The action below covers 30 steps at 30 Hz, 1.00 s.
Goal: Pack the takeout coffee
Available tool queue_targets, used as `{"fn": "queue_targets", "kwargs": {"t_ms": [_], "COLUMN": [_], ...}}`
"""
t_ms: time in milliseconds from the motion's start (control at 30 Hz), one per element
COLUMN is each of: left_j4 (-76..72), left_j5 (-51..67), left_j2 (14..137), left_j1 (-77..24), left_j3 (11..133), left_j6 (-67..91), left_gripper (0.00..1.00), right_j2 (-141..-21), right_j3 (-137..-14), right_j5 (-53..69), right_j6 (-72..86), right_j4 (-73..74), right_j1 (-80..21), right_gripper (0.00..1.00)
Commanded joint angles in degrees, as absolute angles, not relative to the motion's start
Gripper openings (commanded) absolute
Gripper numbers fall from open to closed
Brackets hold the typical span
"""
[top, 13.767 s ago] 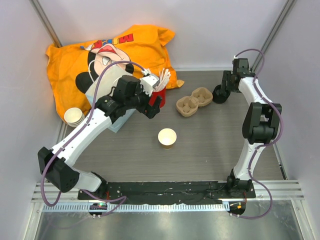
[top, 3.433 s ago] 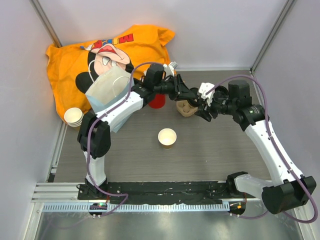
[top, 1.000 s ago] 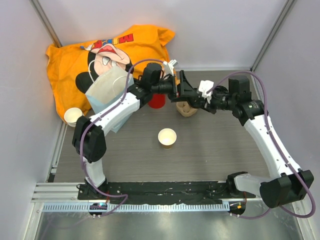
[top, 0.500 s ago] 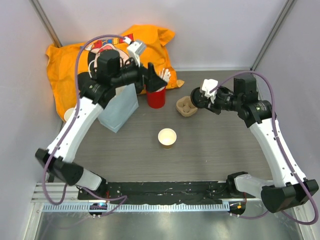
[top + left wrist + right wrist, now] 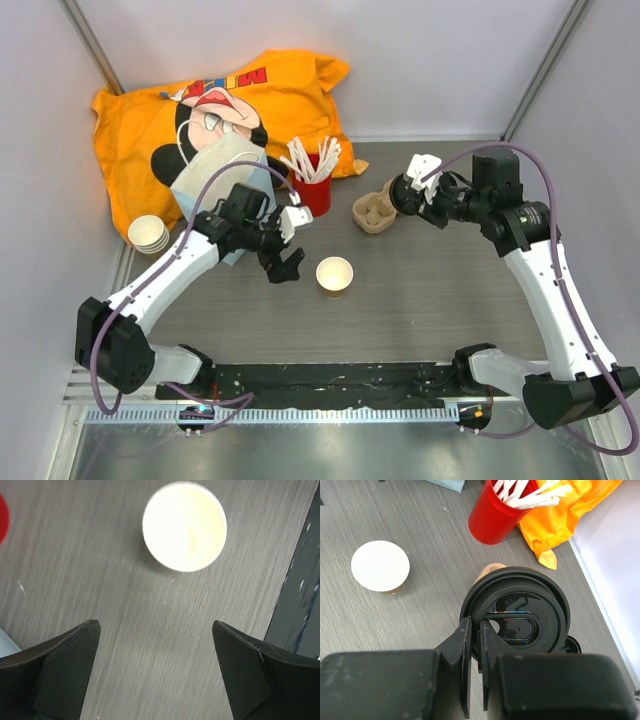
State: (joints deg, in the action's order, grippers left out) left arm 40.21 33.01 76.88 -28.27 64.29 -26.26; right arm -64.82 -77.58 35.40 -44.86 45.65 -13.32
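Standing upright near the middle of the table, the small brown kraft paper cup (image 5: 334, 275) is showing an open, lidless mouth. Seen from above, it is reading as a pale cream disc with only a sliver of brown wall below it. Its round black plastic lid (image 5: 518, 616) is being carried apart from it, well off to the far right. The lid's glossy top is facing the right wrist camera, with a raised oval panel at its centre. The right gripper (image 5: 475, 630) is pinching the lid's rim between fingers drawn almost together. The lid is hanging over the right end of the brown moulded-pulp cup carrier (image 5: 372, 212); it is not touching the carrier.

The left gripper (image 5: 155, 627) is hovering just left of the cup with its fingers spread wide, holding nothing.

Pale, plain walls (image 5: 450, 60) are closing in the space on three sides. A grey wood-grain tabletop (image 5: 440, 290) is carrying everything. A large orange cloth bag with a cartoon mouse print (image 5: 140, 130) is slumping in the far left corner. A pale blue-grey paper bag (image 5: 215, 180) is standing in front of it. A red cup of white sticks (image 5: 316, 195) is standing between that bag and the carrier. A stack of lidless brown paper cups (image 5: 148, 234) is sitting at the left edge.
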Motion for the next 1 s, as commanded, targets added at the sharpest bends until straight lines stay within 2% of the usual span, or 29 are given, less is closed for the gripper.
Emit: {"fn": "queue_targets", "kwargs": {"t_ms": [0, 267, 567, 833, 967], "left_j4": [38.07, 29.54, 24.97, 19.52, 18.11], "left_j5": [33.4, 36.39, 33.67, 30.33, 28.92], "left_j2": [76.81, 82.08, 90.87, 93.43, 94.74], "left_j1": [-28.3, -28.65, -32.95, -37.52, -39.02], "left_j3": [60.49, 54.84, 57.22, 58.62, 59.94], "left_j6": [-38.58, -42.89, -40.96, -37.53, -35.95], "left_gripper": [1.0, 1.0, 1.0, 1.0, 0.94], "right_j2": [-62.49, -61.17, -59.86, -59.5, -59.68], "right_j3": [-78.49, -77.43, -76.99, -76.12, -76.29], "right_j5": [33.66, 33.05, 32.87, 32.78, 33.13], "right_j6": [-44.03, -44.12, -44.21, -44.21, -43.95], "right_j4": [45.09, 44.74, 44.56, 44.3, 44.03], "right_j1": [-13.54, -13.36, -11.78, -11.25, -11.07], "right_gripper": [0.01, 0.01, 0.01, 0.01, 0.01]}}
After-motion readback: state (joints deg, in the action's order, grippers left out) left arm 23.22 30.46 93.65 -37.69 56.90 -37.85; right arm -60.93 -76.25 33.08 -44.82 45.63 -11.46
